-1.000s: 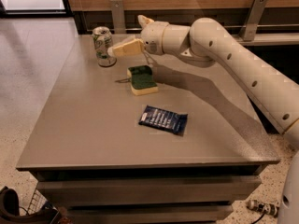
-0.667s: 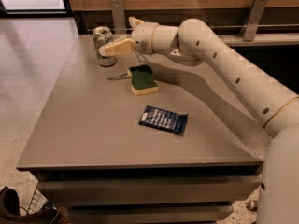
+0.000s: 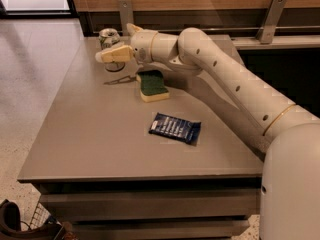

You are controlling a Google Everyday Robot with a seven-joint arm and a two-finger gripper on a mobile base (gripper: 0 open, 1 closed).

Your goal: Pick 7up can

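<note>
The 7up can [image 3: 108, 35] stands upright at the far left of the grey table [image 3: 100, 134]; its silver top shows and its lower body is partly hidden. My gripper [image 3: 114, 42] is at the can, open. The near finger [image 3: 114, 54] lies across the front of the can. The far finger [image 3: 132, 28] pokes out just behind and right of it. Whether the fingers touch the can I cannot tell. The can stands on the table.
A green-and-yellow sponge [image 3: 152, 85] lies just right of and nearer than the can, under my arm. A flat dark blue packet [image 3: 175, 128] lies mid-table. My gripper's thin dark shadow [image 3: 119, 80] lies left of the sponge. A wooden wall with metal brackets [image 3: 270, 17] backs the table.
My gripper has moved left and a little down, from beside the can to around it. The near finger now covers the can's front. The can, sponge and packet have not moved.
</note>
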